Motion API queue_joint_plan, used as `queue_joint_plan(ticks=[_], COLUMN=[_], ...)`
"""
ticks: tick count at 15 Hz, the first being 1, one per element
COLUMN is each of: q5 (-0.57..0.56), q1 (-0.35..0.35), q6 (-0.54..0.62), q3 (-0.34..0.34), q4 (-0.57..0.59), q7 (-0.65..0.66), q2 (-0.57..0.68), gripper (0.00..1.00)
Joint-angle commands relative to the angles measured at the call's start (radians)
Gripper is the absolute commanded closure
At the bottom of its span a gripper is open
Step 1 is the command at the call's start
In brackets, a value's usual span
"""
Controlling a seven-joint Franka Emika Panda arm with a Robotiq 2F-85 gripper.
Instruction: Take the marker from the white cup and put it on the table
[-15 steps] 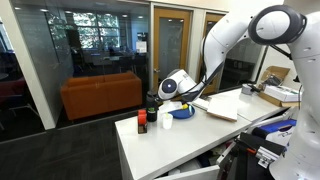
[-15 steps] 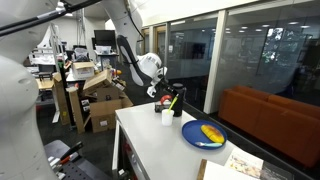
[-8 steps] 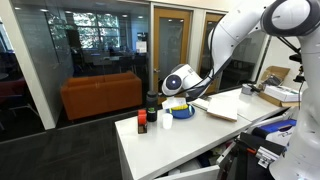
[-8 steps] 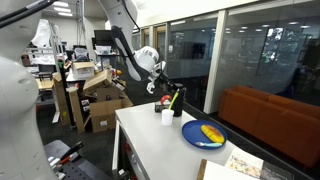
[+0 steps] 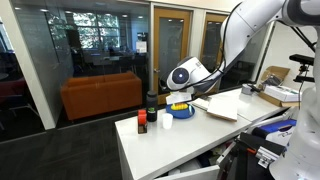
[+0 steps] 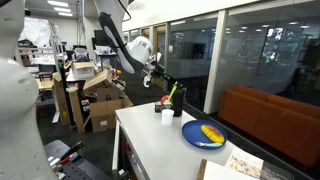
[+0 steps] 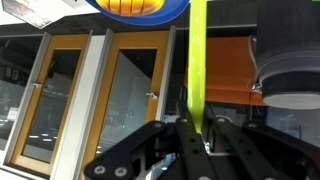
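My gripper (image 7: 193, 132) is shut on the yellow-green marker (image 7: 196, 60), which sticks out straight from between the jaws in the wrist view. In both exterior views the gripper (image 5: 166, 92) (image 6: 160, 80) hangs above the far corner of the white table (image 5: 200, 138) (image 6: 150, 152), a little above the small white cup (image 5: 167, 123) (image 6: 166, 116). The marker (image 6: 171, 93) shows as a thin yellow-green streak below the jaws, clear of the cup. The wrist view stands upside down, with the dark bottle (image 7: 290, 82) at its right edge.
A dark bottle (image 5: 152, 108) (image 6: 177, 102) and a small red-orange container (image 5: 142, 123) stand beside the cup. A blue bowl with yellow contents (image 5: 180, 111) (image 6: 204, 134) (image 7: 137, 8) sits nearby. Papers (image 5: 220, 106) lie further along the table. Glass walls stand behind it.
The gripper has risen and drawn back from the cup with the marker in it. The cup, bottle and bowl have not moved.
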Motion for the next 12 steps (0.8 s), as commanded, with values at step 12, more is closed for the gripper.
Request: queue_joint_plan(ticks=[12], q5=[0.276], q1=[-0.142], q6=[0.201], q3=[-0.021], q4=[-0.146], q7=[-0.341], q2=[-0.072], gripper=[0.96])
